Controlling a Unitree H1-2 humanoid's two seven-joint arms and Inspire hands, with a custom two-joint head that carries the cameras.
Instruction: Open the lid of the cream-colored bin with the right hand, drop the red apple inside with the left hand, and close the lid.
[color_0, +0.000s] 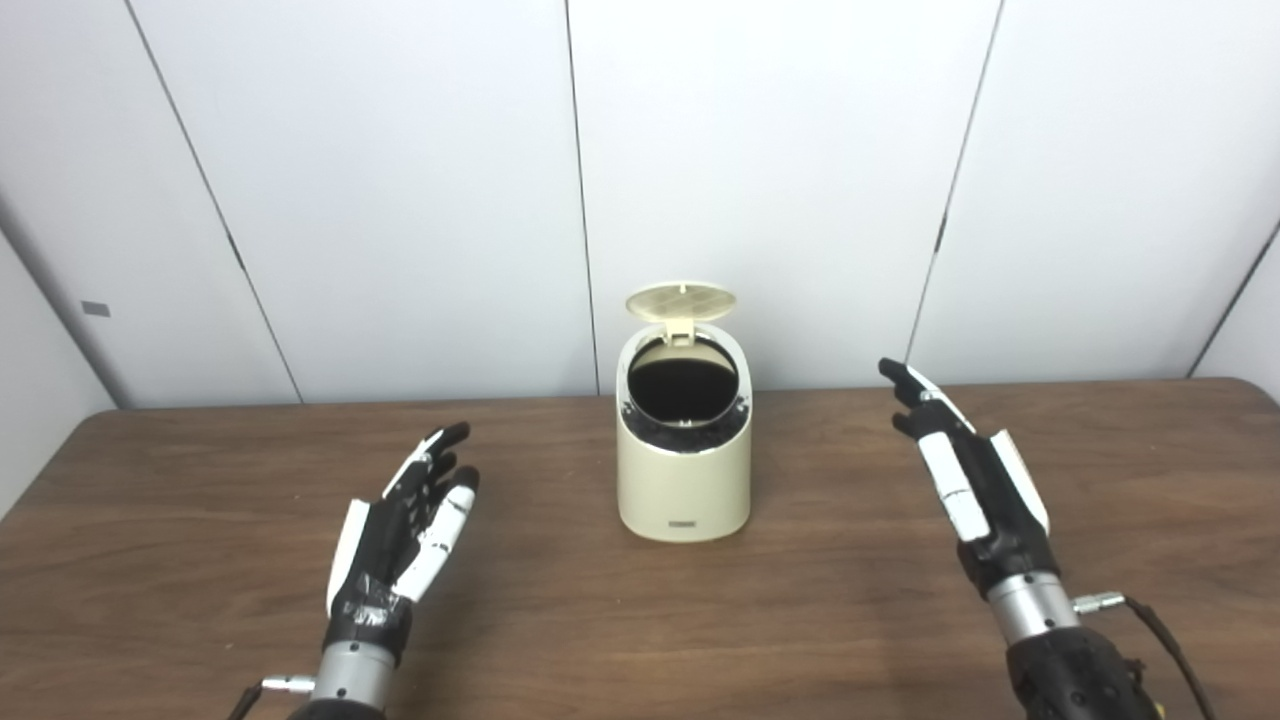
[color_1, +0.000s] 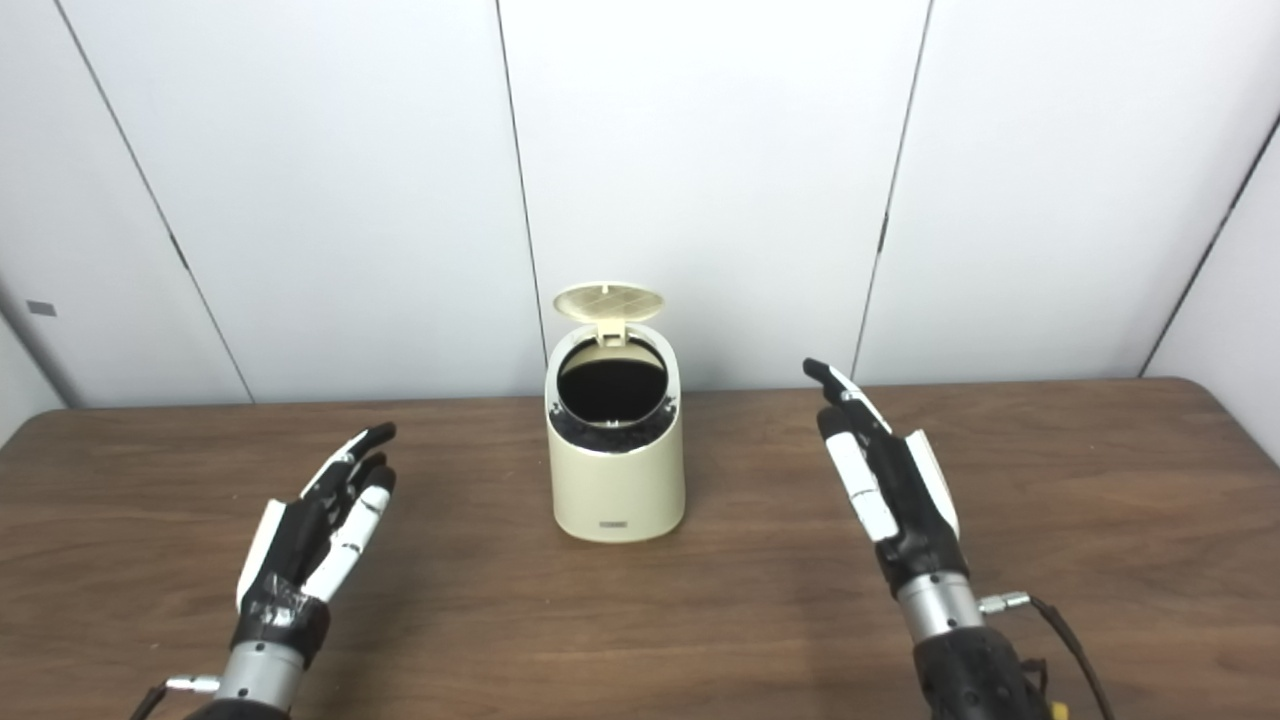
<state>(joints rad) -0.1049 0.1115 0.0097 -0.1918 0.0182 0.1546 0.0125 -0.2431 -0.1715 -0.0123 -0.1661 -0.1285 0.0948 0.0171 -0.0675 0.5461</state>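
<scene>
1. Plainly, in the left eye view the cream-colored bin stood mid-worktop toward the far edge, its lid upright; no red apple showed. The left hand hovered empty, fingers spread.
2. In the right eye view the right hand was likewise empty and spread, right of the bin. Closing well probably meant pressing the lid's top forward gently, without tipping the bin.

The dark wooden table carries one cream-colored bin, standing upright, apparently near its centre.
</scene>
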